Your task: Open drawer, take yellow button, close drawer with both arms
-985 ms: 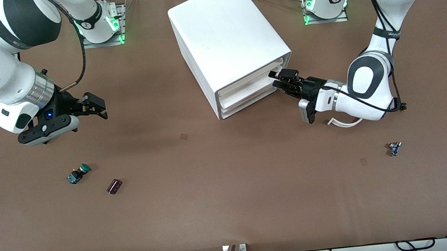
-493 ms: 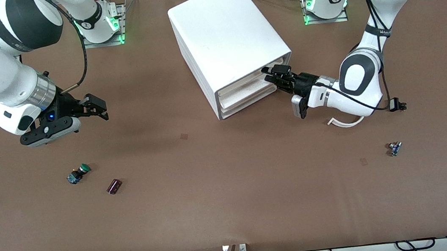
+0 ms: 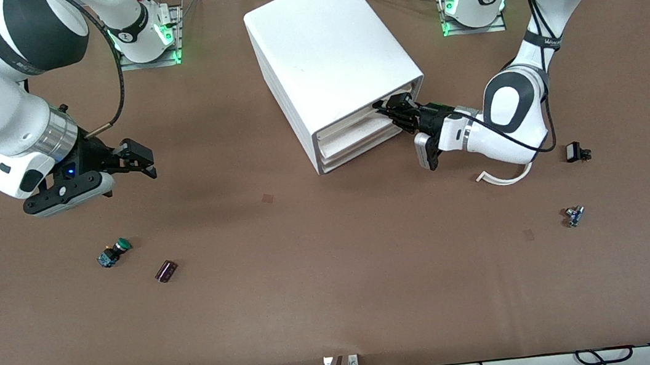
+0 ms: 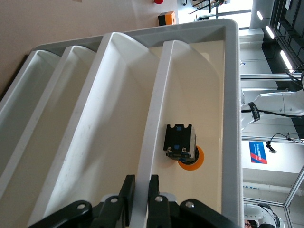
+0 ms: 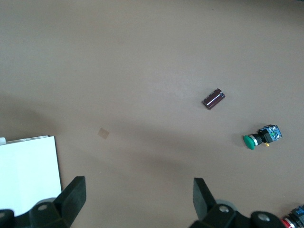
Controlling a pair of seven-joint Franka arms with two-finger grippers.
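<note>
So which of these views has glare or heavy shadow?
Left wrist view: windows past the drawer are blown out white. Front view: even light, with a soft shadow on the table near the right pincer. Right wrist view: dim and soft.

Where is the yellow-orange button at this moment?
In the left wrist view, the button lies inside the top drawer of the white cabinet, just past the front lip that the left tool pinches.

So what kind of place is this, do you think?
Probably a robotics lab: two arms, left gripper at a white cabinet, right gripper waiting over the brown table, cables along its edge.
</note>
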